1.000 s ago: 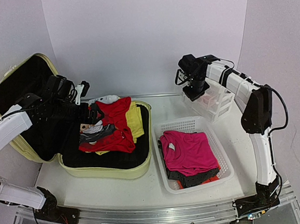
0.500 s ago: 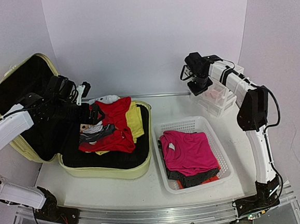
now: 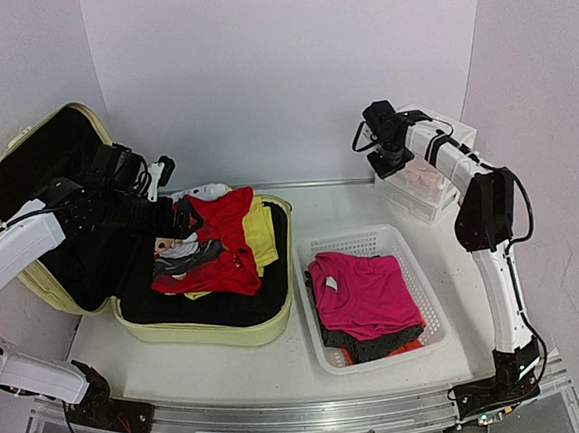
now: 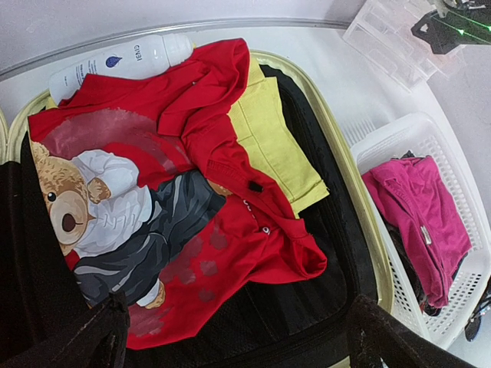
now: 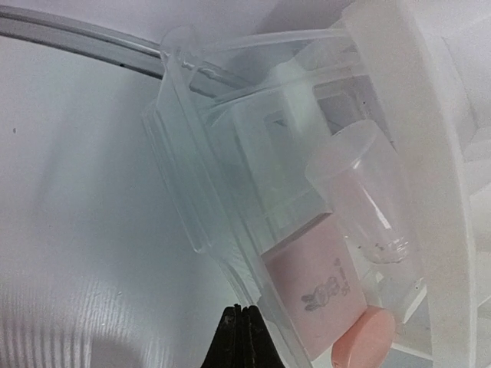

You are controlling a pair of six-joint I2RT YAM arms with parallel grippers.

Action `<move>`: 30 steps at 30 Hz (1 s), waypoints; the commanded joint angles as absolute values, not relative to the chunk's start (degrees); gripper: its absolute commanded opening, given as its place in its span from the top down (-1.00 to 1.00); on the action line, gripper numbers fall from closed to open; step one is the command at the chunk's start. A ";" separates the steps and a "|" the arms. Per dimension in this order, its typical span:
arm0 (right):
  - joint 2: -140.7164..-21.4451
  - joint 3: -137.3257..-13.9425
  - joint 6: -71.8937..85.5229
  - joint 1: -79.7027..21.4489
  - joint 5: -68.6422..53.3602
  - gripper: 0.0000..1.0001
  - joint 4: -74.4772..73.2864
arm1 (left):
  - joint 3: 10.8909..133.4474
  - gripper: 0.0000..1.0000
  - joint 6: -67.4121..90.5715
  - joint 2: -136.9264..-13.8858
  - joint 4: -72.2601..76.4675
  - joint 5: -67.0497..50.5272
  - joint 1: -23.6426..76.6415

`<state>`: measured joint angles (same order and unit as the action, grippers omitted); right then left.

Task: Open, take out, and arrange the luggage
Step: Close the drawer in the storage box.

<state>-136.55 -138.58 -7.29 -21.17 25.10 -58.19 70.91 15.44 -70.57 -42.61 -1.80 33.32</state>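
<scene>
Open suitcase (image 3: 200, 334) of clothes (image 4: 192, 153) at left beneath wide-spread, empty left fingers (image 3: 182, 221); right fingers (image 5: 241, 337) clenched on nothing by clear organizer (image 3: 429, 180), upper right.

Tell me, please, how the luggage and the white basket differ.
The luggage is pale yellow-green, hard-shelled, black-lined; the basket is white open mesh. The luggage has a lid, standing open; the basket has none. The luggage is larger. Both hold clothes.

Plain white walls (image 3: 278, 67) behind a white table (image 3: 281, 363) with a metal front rail (image 3: 305, 416)
</scene>
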 commanded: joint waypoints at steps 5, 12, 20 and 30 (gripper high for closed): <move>-136.31 -137.25 -12.54 -17.35 29.31 1.00 -51.49 | 73.33 -0.99 16.25 -70.86 -42.10 -1.93 33.02; -137.58 -137.19 -13.07 -13.57 32.55 0.97 -50.46 | 73.15 -0.99 16.00 -70.93 -42.10 -1.54 33.05; -137.64 -134.88 -13.97 -13.45 40.53 0.94 -47.50 | 72.83 -0.99 16.09 -71.81 -42.03 -0.98 32.98; -130.03 -124.51 -12.59 -15.28 26.60 0.93 -45.75 | 73.04 -0.99 14.94 -71.76 -41.05 -0.53 32.98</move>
<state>-136.29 -128.95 -13.87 -14.44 34.59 -48.05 70.89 15.38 -71.75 -42.57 -1.30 33.32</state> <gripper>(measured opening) 0.029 0.995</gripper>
